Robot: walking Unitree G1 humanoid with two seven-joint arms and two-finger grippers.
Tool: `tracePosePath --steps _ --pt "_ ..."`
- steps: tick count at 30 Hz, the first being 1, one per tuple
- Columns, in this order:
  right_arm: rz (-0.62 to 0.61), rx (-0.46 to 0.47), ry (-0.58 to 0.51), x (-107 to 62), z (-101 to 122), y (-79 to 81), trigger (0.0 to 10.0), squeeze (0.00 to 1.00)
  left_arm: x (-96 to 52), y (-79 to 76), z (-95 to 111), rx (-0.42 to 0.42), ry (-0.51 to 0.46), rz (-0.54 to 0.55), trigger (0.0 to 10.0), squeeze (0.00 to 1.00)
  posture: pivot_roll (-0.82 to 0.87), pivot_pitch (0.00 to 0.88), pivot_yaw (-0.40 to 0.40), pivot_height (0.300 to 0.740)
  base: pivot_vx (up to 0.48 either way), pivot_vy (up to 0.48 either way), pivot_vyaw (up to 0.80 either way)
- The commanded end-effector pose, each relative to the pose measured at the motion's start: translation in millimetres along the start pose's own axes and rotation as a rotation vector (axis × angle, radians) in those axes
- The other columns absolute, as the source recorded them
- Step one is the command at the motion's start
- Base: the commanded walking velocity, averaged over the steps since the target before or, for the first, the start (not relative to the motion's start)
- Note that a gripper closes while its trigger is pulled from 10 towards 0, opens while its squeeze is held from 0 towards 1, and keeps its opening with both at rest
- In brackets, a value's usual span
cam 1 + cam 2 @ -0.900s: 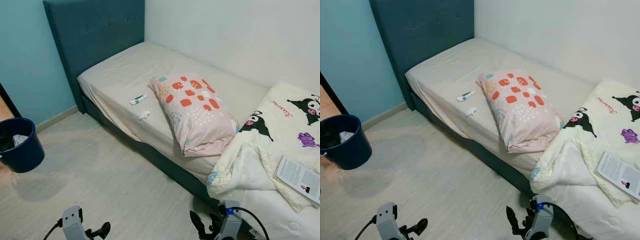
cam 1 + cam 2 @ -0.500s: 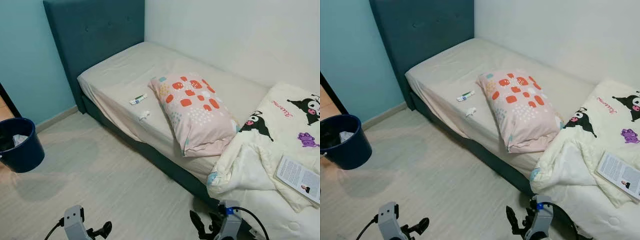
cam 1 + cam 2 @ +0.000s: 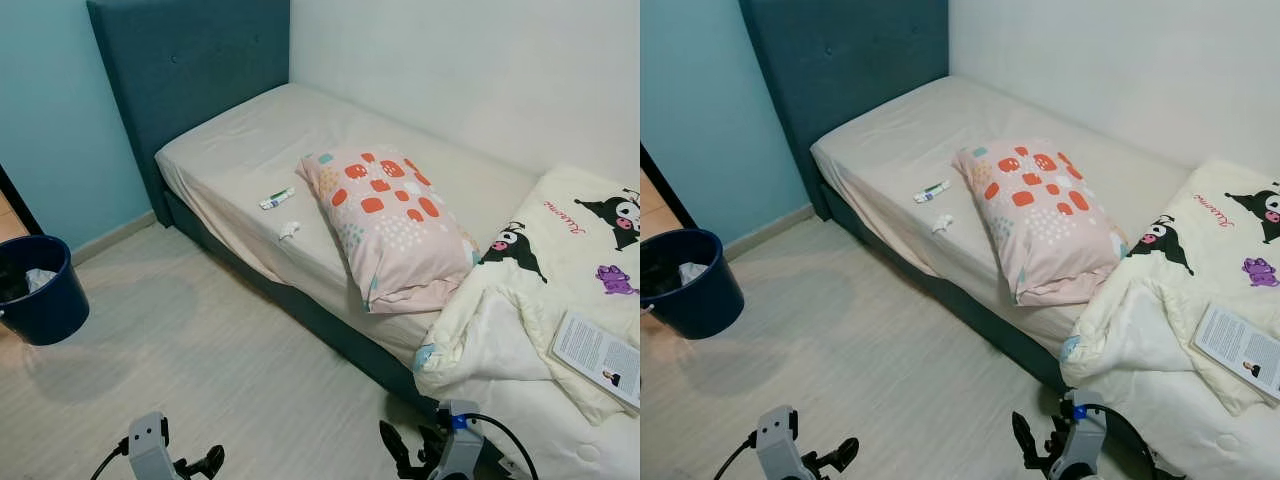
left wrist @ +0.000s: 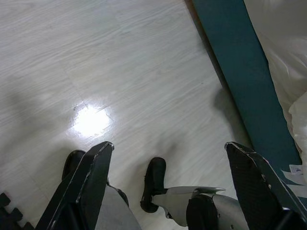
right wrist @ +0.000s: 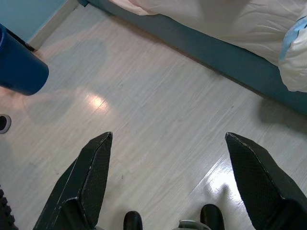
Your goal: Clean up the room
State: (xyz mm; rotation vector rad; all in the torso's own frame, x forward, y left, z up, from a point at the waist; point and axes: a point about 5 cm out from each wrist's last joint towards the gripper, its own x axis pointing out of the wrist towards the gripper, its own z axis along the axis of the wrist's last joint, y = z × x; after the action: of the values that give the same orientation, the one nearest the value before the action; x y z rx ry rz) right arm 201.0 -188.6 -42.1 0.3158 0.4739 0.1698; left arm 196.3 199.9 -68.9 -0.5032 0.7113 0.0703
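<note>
On the beige sheet of the bed (image 3: 250, 150) lie a small white tube (image 3: 276, 199) and a crumpled white scrap (image 3: 288, 231), just left of a pink patterned pillow (image 3: 390, 225). A cream cartoon-print quilt (image 3: 545, 300) is bunched at the right end, with a booklet (image 3: 597, 357) on it. A dark blue bin (image 3: 38, 290) holding some paper stands on the floor at the far left. My left gripper (image 3: 200, 464) and right gripper (image 3: 405, 455) hang low over the floor near me, both open and empty.
Pale wood-look floor (image 3: 200, 350) stretches between the bin and the bed's teal base (image 3: 330, 330). A teal headboard (image 3: 190, 70) stands against the blue wall, with a white wall along the bed's far side. A doorway edge shows at the far left.
</note>
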Motion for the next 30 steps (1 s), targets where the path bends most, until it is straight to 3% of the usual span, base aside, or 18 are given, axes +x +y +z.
tracePosePath --steps 1,26,28,30 --pt "-0.012 0.011 0.019 -3.2 -5 -2.1 10.0 0.00 -3.3 5.2 -7 -0.002 0.032 0.018 10.0 0.00 -0.10 0.104 -0.067 0.740 0.000 0.000 0.00" --pt "-0.039 0.016 -0.039 -8.3 -5 2.4 10.0 0.00 -8.4 10.9 -9 0.015 0.013 0.015 10.0 0.00 -0.10 0.129 -0.054 0.740 0.000 0.000 0.00" --pt "-0.042 0.016 -0.030 -8.8 -8 3.8 10.0 0.00 -9.2 12.4 -9 0.019 0.014 0.016 10.0 0.00 -0.10 0.126 -0.048 0.740 0.000 0.000 0.00" --pt "-0.036 0.010 0.050 -13.7 -27 9.1 10.0 0.00 -12.3 18.7 -9 0.034 0.022 0.030 10.0 0.00 -0.08 0.104 -0.047 0.740 0.000 0.000 0.00"
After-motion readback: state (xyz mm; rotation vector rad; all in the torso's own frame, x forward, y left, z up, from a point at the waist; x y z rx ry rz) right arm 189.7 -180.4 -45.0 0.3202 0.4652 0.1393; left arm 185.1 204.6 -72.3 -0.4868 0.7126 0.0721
